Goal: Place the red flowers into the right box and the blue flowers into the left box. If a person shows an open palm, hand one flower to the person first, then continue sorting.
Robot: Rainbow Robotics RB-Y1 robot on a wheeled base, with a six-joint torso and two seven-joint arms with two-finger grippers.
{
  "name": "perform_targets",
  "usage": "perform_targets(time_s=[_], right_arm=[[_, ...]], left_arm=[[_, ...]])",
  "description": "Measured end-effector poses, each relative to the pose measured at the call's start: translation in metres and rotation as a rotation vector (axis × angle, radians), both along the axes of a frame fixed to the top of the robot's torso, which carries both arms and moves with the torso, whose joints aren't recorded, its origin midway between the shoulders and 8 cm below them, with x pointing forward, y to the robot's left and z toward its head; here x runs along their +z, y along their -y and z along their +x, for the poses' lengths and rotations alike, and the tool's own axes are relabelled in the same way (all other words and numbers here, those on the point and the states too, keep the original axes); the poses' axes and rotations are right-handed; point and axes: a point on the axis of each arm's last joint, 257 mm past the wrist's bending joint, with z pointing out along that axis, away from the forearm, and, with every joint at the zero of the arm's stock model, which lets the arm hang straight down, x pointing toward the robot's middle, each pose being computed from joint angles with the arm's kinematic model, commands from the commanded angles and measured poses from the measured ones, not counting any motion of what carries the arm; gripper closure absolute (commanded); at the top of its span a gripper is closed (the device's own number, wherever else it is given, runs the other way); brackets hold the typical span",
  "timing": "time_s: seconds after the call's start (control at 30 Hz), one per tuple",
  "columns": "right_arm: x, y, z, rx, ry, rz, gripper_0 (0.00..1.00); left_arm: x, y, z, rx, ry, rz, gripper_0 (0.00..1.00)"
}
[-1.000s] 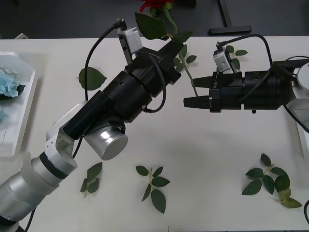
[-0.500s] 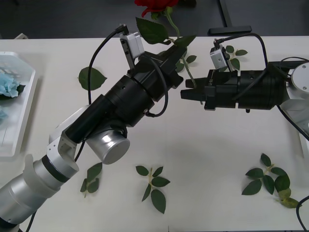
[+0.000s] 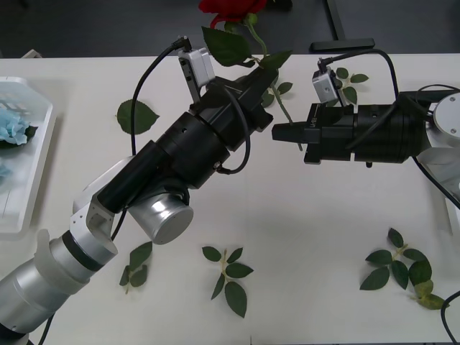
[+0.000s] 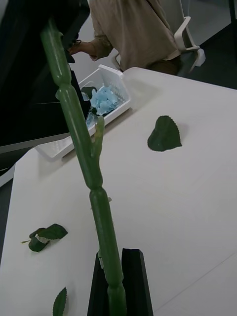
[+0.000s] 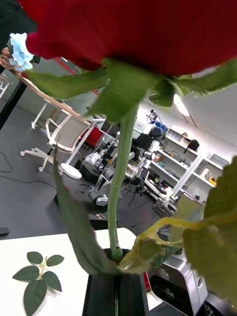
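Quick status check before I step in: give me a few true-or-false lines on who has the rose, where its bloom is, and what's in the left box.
1. The left claw is closed on the red rose's stem. True.
2. The right claw is far from the stem. False: the stem runs between its fingers.
3. The rose bloom lies in the right box. False: it is held up past the table's far edge.
4. Blue flowers lie in the left box. True.
5. Loose leaf sprigs lie on the table. True.

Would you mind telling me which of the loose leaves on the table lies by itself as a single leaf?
The broad leaf left of the left arm; the others are sprigs of several small leaflets.
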Motion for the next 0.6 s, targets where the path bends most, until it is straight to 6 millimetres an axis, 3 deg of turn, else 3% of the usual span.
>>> perform_targets(time_s=[0.03, 0.07, 0.6], right_arm=[[-0.0001, 0.0, 0.0, 0.0, 0.0, 0.0, 1.0], [-0.0001, 0.0001, 0.0001, 0.0, 0.0, -0.001, 1.0], [-0.0024, 0.0005, -0.0012, 0.003, -0.009, -0.007, 1.0]], left_arm=[[0.0, 0.0, 0.0, 0.0, 0.0, 0.0, 0.14], [0.0, 0.0, 0.0, 0.0, 0.0, 0.0, 0.0], [0.0001, 0.0, 0.0, 0.0, 0.0, 0.0, 0.0]])
